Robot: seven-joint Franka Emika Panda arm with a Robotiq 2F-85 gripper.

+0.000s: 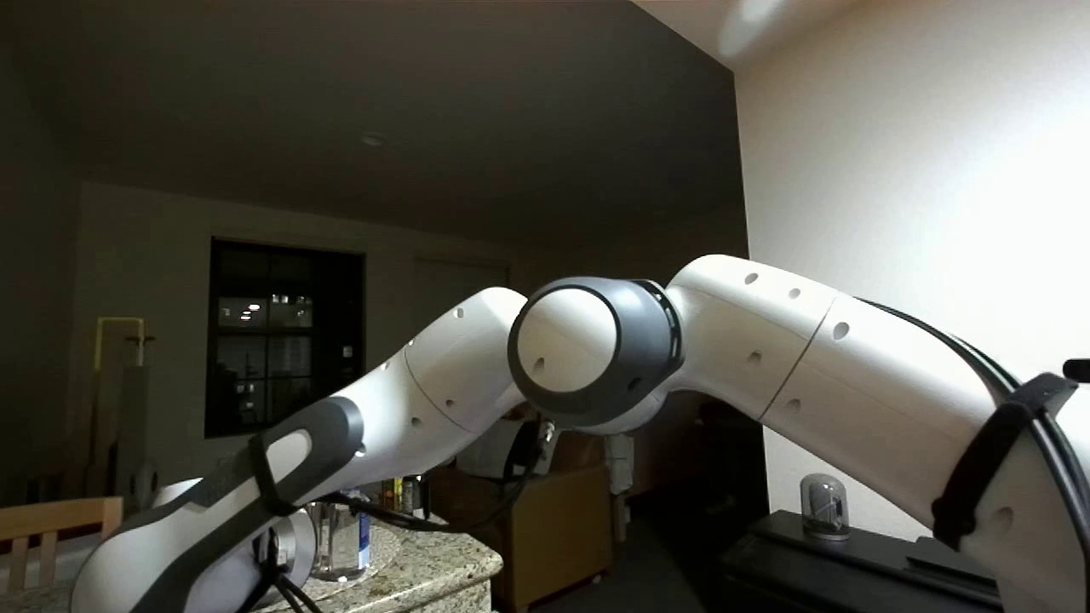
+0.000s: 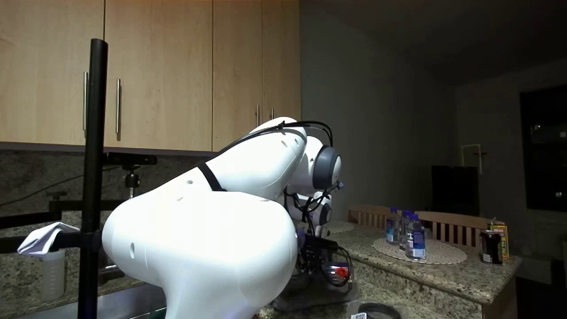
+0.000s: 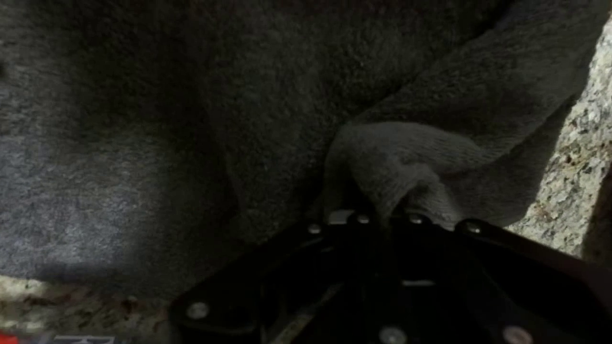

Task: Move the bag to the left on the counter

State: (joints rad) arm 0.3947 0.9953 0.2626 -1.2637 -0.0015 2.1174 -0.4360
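Observation:
Grey fuzzy cloth (image 3: 267, 119) fills most of the wrist view, on the pale speckled counter (image 3: 573, 191). My gripper (image 3: 388, 220) is low over it, with its fingers closed together on a raised fold. In an exterior view the cloth (image 2: 314, 299) lies on the lower counter (image 2: 381, 292), partly hidden by my arm. A clear item with a red and blue label (image 2: 339, 271) sits at the cloth, behind my cables; I cannot tell if it is a bag. No other thing shows clearly as a bag. My fingertips are hidden in both exterior views.
The raised counter (image 2: 478, 279) holds several bottles (image 2: 415, 239) on a round mat (image 2: 449, 254), and a dark can (image 2: 491, 247). A clear package with a black ring (image 2: 378, 310) lies near the cloth. A black pole (image 2: 92, 133) stands beside my arm.

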